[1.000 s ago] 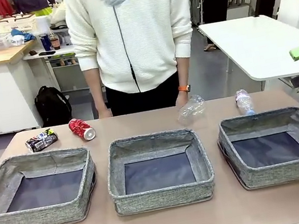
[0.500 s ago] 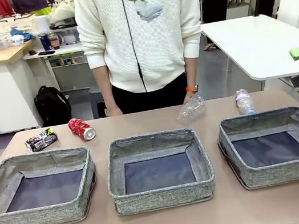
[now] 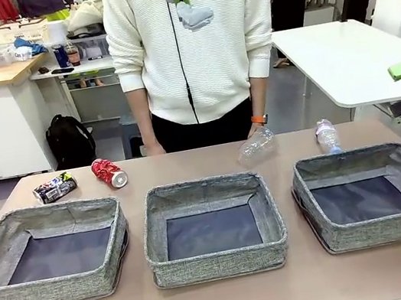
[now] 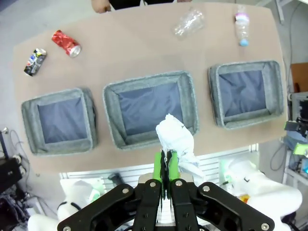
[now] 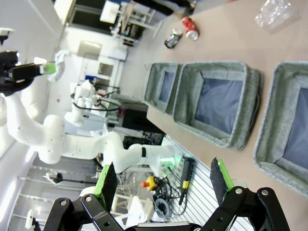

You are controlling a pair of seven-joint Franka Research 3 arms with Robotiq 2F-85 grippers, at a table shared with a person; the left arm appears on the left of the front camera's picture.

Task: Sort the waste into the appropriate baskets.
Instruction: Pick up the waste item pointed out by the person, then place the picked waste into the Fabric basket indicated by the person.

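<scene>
We see left jaws clenching the paper ball [image 4: 174,139] high over the middle basket [image 4: 111,115], probably its 6 o'clock rim; right jaws released.

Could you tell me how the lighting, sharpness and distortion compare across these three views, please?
Front view: even, soft light, sharp, only faint shadows under the baskets. Left wrist view: the wide-angle lens bows the table edge; the paper ball in the left gripper looks washed out. Right wrist view: rolled sideways, background room overexposed at upper left.

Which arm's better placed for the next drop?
Left. The left gripper is shut on the paper ball, high over the middle basket. The right gripper is open and empty, off to the side.
</scene>
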